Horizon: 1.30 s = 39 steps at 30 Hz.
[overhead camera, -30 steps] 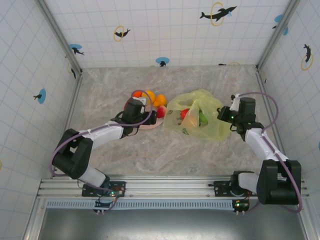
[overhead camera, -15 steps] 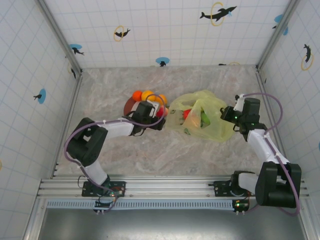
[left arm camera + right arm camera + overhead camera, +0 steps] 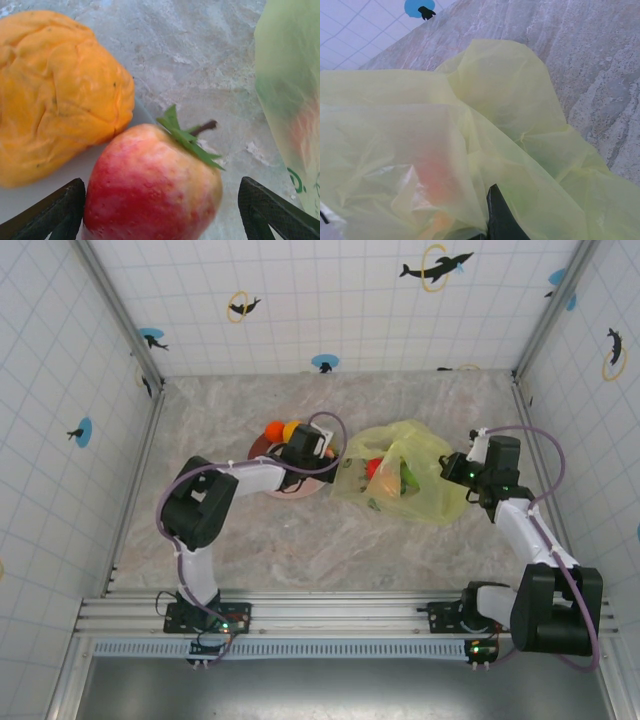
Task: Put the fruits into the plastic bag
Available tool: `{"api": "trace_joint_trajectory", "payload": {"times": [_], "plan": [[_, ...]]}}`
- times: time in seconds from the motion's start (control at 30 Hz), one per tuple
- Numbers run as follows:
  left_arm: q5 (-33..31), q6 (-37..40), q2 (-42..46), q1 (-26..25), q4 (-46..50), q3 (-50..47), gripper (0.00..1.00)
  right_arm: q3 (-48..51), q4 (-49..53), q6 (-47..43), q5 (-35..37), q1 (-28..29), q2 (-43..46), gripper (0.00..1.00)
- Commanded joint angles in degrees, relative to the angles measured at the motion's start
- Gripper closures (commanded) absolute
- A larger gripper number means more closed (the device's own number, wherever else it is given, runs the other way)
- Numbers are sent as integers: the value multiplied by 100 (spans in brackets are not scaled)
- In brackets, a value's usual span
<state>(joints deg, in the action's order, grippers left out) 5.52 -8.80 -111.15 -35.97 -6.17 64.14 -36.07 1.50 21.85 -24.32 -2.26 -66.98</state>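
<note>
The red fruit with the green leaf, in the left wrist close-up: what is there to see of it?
The red fruit looks like a toy apple: red skin fading to yellowish patches, faintly dimpled, with a green leaf and short brown stem. It lies tilted, stem toward the plastic bag, at the edge of the pale plate. The wrinkled orange fruit seems to touch one side. The left arm's jaws stand open, one on each side of it.
</note>
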Motion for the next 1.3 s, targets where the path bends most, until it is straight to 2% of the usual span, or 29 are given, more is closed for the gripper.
{"api": "trace_joint_trajectory", "payload": {"times": [0.0,0.37,0.67,0.87,1.03,1.17,1.27], "plan": [[14,142,-214,-5,196,262,21,81,-143,29,-82,-18,24,100],[-69,163,-496,-1,283,477,25,127,-153,32,-100,-11,34,100],[-222,33,-90,1,127,106,37,142,-167,53,-101,-17,23,100],[-360,-238,726,-1,-81,-550,42,130,-176,65,-108,-2,40,100],[-479,-474,1779,0,-138,-1349,43,130,-183,71,-117,7,50,100],[271,-614,2709,-24,-376,-1939,43,140,-244,96,-122,22,41,100],[564,-878,3189,-242,-493,-2128,43,131,-296,134,-126,56,13,100]]}}
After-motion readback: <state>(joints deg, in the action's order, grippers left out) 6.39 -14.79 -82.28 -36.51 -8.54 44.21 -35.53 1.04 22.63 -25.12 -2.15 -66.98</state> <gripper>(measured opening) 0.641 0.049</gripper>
